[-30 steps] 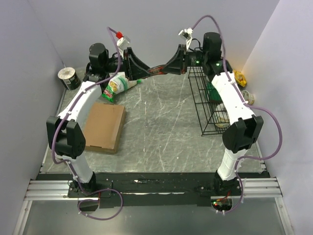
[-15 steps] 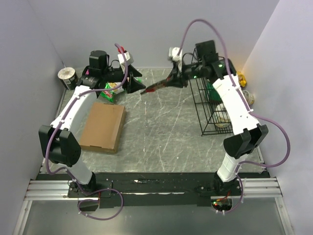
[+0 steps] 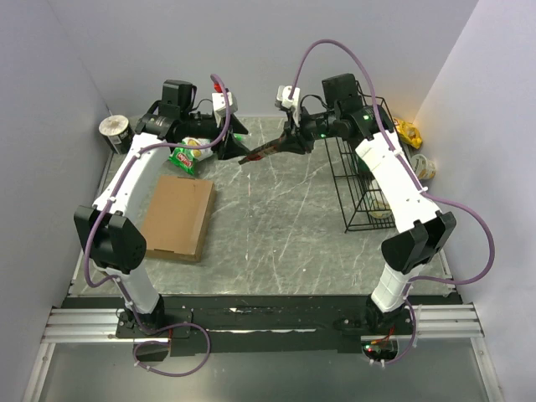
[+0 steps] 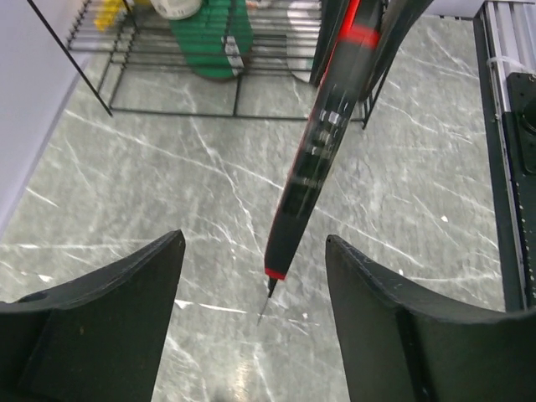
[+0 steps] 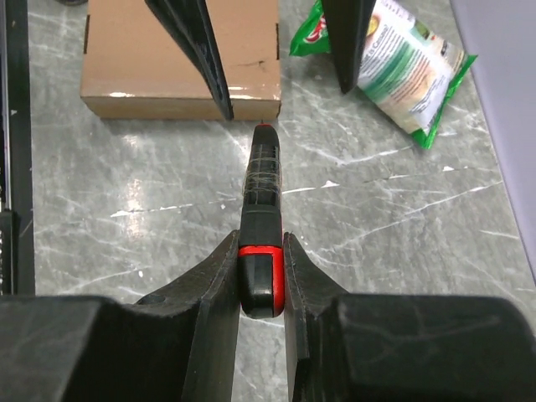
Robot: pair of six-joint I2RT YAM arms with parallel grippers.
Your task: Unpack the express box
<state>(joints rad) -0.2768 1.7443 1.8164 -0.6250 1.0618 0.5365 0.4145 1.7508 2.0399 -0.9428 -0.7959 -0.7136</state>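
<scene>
The express box (image 3: pixel 176 218) lies flat and closed on the desk (image 3: pixel 276 226), on the base side of the left jaws and a little to their left; seen from the right jaws, it (image 5: pixel 180 50) is straight ahead, beyond the tips of the left jaws. Just beside its far corner, under the left jaws, lies a green-and-white snack bag (image 3: pixel 191 153), which the right wrist view shows ahead and to the right (image 5: pixel 402 63). The left jaws stand released, wide apart, above the desk. Between them, with a free gap on both sides, hangs the thin tip of a black tool with red bands (image 4: pixel 314 159). The right jaws are clenched on the other end of this tool (image 5: pixel 261 180), at its red band, so it reaches across from the right jaws toward the left ones (image 3: pixel 261 151). Behind the right jaws, on the right side of the desk, stands a black wire rack (image 3: pixel 356 180) with some things inside; one is green, the others are too small to name. The desk has a grey surface with pale veins like marble. Plain pale walls (image 3: pixel 268 50) close it on three sides, and a round tub sits in the far left corner. A metal rail (image 3: pixel 251 322) runs along the near edge, where both arms are bolted.
</scene>
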